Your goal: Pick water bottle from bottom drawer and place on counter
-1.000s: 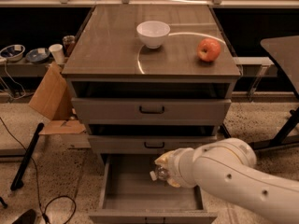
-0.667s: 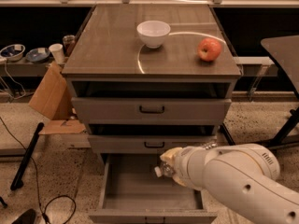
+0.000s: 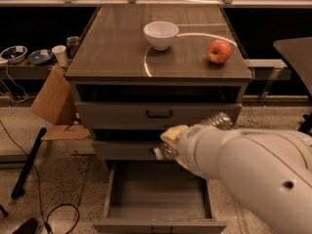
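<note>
The bottom drawer [image 3: 157, 225] is pulled open and its grey inside shows nothing in it. My gripper [image 3: 170, 143] is above it, level with the middle drawer's front, at the end of my big white arm. It is shut on the water bottle [image 3: 164, 153], held tilted. The white cap points lower left and a ribbed clear end [image 3: 219, 120] sticks out upper right, with the middle hidden by my arm. The counter [image 3: 117, 48] above is glossy grey-brown with a pale curved line.
A white bowl [image 3: 161, 34] and a red apple [image 3: 219, 51] stand on the counter. A cardboard box [image 3: 53, 99] leans at the cabinet's left. A low shelf with bowls and a cup [image 3: 61, 55] is at far left. A black pole [image 3: 29, 162] lies on the floor; a dark table [image 3: 297, 48] is at right.
My gripper has risen out of the bottom drawer with the bottle, from just above the drawer's opening to the height of the middle drawer. My arm now fills more of the view.
</note>
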Tool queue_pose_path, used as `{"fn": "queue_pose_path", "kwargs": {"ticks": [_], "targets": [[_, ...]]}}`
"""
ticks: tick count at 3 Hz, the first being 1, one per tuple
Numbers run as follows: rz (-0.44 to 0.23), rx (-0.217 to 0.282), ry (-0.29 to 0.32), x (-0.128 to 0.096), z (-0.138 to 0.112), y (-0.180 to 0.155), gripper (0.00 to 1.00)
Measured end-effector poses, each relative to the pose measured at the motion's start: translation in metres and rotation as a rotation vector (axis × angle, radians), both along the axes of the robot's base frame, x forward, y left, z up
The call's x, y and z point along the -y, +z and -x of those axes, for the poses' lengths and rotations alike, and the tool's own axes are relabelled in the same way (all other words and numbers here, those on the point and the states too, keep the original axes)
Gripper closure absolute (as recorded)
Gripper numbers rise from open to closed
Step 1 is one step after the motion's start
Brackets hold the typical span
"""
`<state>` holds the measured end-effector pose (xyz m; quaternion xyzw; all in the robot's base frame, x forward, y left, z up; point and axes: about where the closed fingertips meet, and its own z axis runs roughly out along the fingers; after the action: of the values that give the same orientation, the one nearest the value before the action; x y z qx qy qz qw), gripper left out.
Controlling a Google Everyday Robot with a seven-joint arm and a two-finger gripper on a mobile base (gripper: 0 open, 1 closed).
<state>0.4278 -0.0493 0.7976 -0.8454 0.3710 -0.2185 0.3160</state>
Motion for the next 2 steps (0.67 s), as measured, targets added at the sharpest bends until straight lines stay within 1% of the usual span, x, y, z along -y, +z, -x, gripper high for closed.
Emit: {"fn": "queue_pose_path", "kwargs": {"ticks": [1,2], "targets": [[-0.010,0.066,0.021,-0.014,-0.003,0.043,1.00],[-0.010,0.131,0.041,-0.027,-0.001,0.083,1.00]]}}
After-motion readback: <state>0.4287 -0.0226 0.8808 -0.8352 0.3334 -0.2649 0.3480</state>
